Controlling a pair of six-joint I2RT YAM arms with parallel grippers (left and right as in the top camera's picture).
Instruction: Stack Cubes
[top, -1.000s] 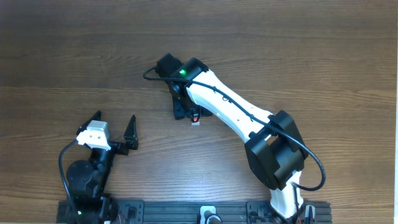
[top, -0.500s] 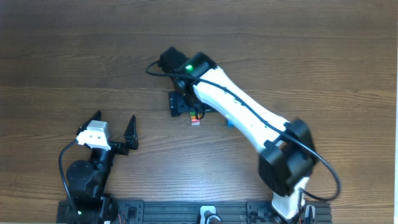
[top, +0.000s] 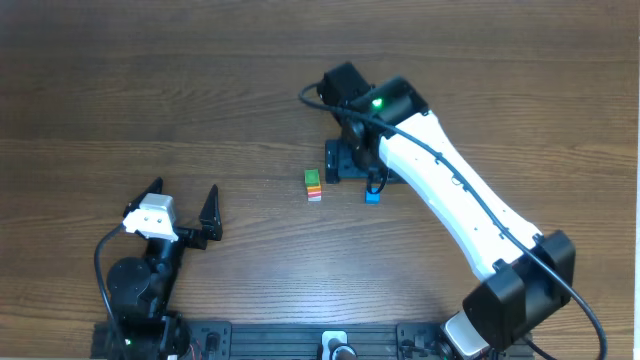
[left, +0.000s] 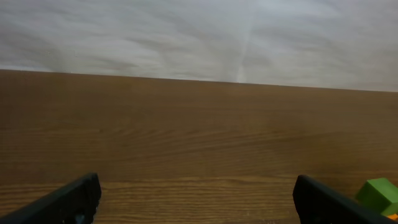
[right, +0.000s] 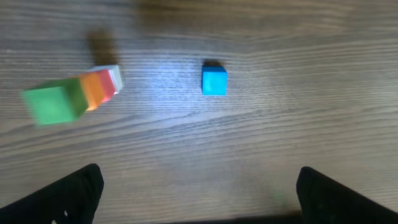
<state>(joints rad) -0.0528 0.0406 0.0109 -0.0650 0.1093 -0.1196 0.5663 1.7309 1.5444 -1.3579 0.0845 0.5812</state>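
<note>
Right claw (right: 199, 177) swinging off stack (top: 314, 184) (green on top, mid-surface (top: 520, 80)), now hovering spread wide over blue cube (top: 373, 197) just beside stack; blue probably going on next. Left claw (top: 184, 190) idling, released.

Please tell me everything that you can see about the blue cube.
The blue cube is small, with plain, matte, evenly coloured faces and clean edges. It lies flat on the wooden table on its own, apart from the stack of cubes beside it. Only the table touches it. The right gripper hangs over the table close to it, open and not touching it.
</note>
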